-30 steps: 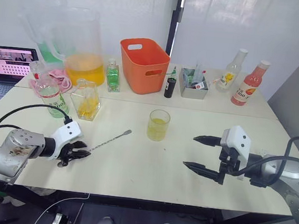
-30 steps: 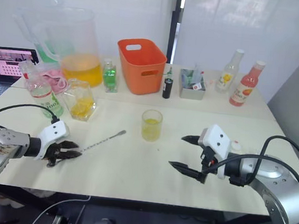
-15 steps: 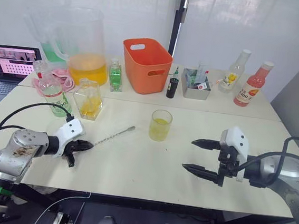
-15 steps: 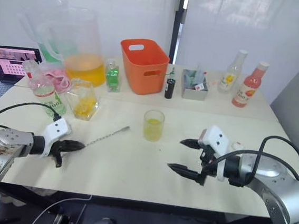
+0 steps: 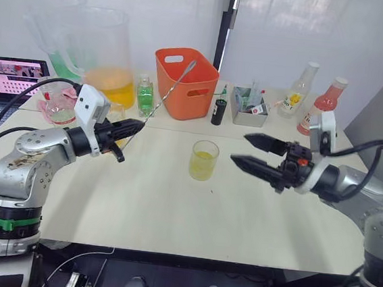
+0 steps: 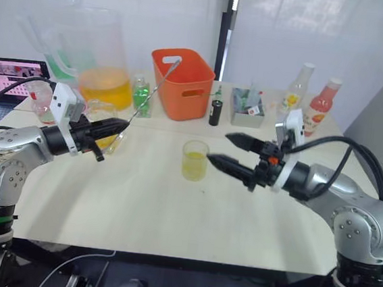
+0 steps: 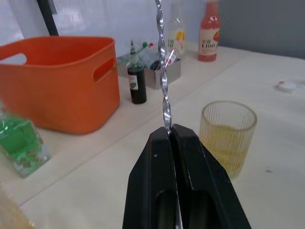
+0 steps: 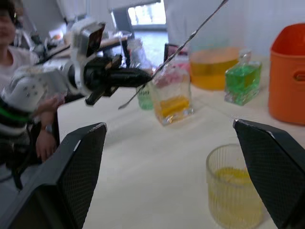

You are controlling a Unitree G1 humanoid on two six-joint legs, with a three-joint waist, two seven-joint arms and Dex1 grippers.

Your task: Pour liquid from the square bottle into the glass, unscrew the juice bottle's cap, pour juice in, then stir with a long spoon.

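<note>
My left gripper (image 5: pixel 137 125) is shut on the lower end of the long spoon (image 5: pixel 171 90), held in the air with the shaft slanting up toward the orange basket. The glass (image 5: pixel 203 159) stands mid-table, a little over half full of yellow liquid. To the right of the glass my right gripper (image 5: pixel 240 148) hovers open, fingertips pointing at it. Partly behind my left gripper is the square bottle (image 8: pixel 174 100), with yellow contents. The juice bottle (image 5: pixel 59 107) shows behind my left arm. A small white cap (image 7: pixel 287 86) lies on the table.
At the back stand an orange basket (image 5: pixel 184 82), a huge pitcher (image 5: pixel 108 54) with orange liquid, a small green bottle (image 5: pixel 145 97), a dark bottle (image 5: pixel 218 109), a metal tin (image 5: pixel 247 108), a yellow-labelled bottle (image 5: pixel 298 89) and a pink-red bottle (image 5: pixel 323 103). A laptop (image 5: pixel 11 79) sits far left; a person (image 8: pixel 19 105) is beside the table.
My left gripper has closed on the spoon and lifted it off the table, tilting it upward. My right gripper has risen and moved in toward the glass, still open.
</note>
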